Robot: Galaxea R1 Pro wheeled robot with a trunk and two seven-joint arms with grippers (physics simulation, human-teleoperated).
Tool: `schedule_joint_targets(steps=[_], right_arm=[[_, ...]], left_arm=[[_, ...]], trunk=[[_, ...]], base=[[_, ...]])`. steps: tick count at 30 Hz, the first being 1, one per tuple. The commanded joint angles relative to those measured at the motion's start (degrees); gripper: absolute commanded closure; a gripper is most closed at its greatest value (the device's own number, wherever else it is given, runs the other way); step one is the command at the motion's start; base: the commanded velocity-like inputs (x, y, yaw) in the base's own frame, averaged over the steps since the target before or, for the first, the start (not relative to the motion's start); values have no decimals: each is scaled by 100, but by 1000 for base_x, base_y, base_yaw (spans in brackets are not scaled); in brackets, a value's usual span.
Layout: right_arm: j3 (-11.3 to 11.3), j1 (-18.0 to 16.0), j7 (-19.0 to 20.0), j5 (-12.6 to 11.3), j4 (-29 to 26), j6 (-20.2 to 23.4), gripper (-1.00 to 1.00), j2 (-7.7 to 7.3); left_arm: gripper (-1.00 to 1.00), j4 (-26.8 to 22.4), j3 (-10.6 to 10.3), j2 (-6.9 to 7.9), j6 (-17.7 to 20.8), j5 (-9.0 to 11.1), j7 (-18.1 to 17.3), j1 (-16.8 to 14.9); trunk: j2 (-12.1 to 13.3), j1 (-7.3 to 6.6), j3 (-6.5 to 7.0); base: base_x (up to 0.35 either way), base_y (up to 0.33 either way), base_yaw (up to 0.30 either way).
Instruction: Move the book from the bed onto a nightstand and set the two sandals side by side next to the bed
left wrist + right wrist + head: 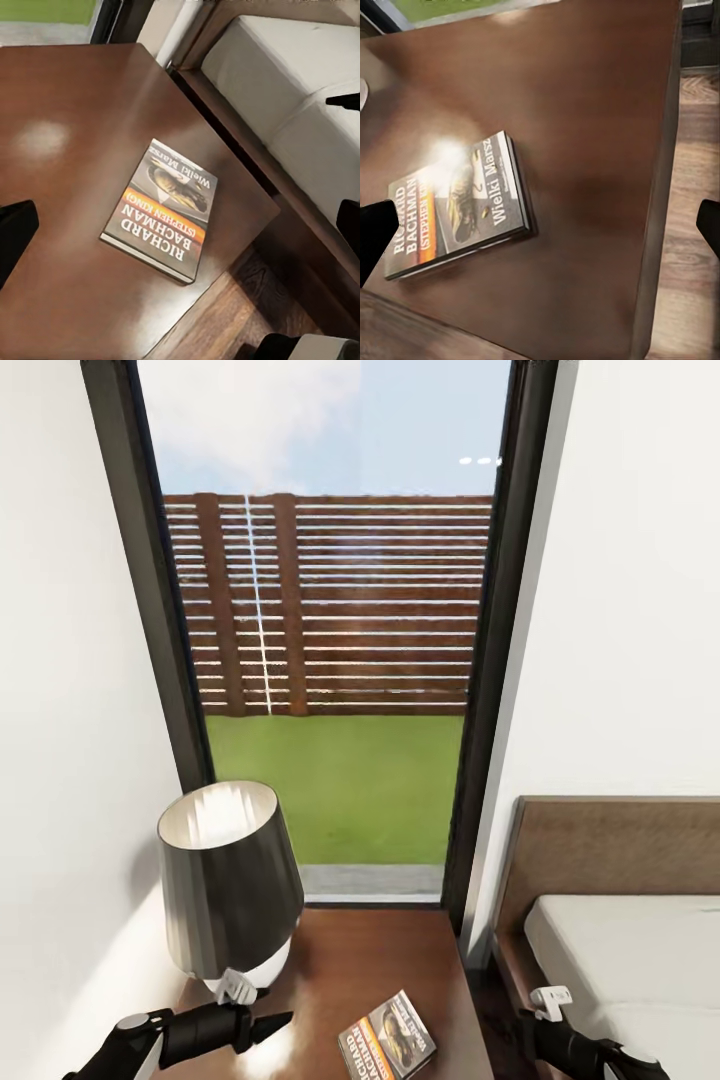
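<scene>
The book (388, 1036), a thin paperback with a dark cover and an orange band, lies flat on the nightstand (370, 960) near its front right corner. It also lies flat in the left wrist view, book (166, 210) on nightstand (75, 112), and in the right wrist view, book (457, 202) on nightstand (585, 97). My left gripper (272, 1020) hovers left of the book, open, its fingers (15, 232) spread wide. My right gripper (535, 1032) hangs right of the nightstand, beside the bed (630, 940), open and empty, fingers (375, 232) apart. The sandals are out of view.
A dark-shaded lamp (228, 880) stands on the nightstand's back left, close to my left gripper. A tall dark-framed window (330, 660) rises behind. A narrow strip of wood floor (690, 187) separates the nightstand from the bed frame. White walls close in on both sides.
</scene>
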Motion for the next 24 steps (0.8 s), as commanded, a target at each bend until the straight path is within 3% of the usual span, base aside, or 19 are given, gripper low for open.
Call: schedule_joint_targets(steps=[1, 10, 11, 17, 24], right_arm=[[-46, -4, 38, 38, -1, 13, -100, 4], [-51, -4, 51, 24, 7, 4, -100, -1], [-54, 12, 53, 20, 13, -15, -100, -14], [-55, 467, 48, -11, 21, -434, -100, -37], [-55, 966, 47, -21, 26, -664, -100, -60]], left_arm=[[-100, -5, 46, -6, 8, -58, -30, -4], [-100, 33, 39, -6, -5, -61, 2, -4], [-100, 219, 38, -6, -46, -66, 135, -4], [-100, 808, 38, -6, -512, -74, 530, -4], [-100, 1024, 36, 0, -669, -78, 592, -4]], trunk=[[38, -23, 12], [399, -221, 174], [439, -243, 192], [680, -375, 300], [961, -528, 425]], base=[[0, 0, 0], [0, 0, 0], [0, 0, 0], [0, 0, 0], [0, 0, 0]])
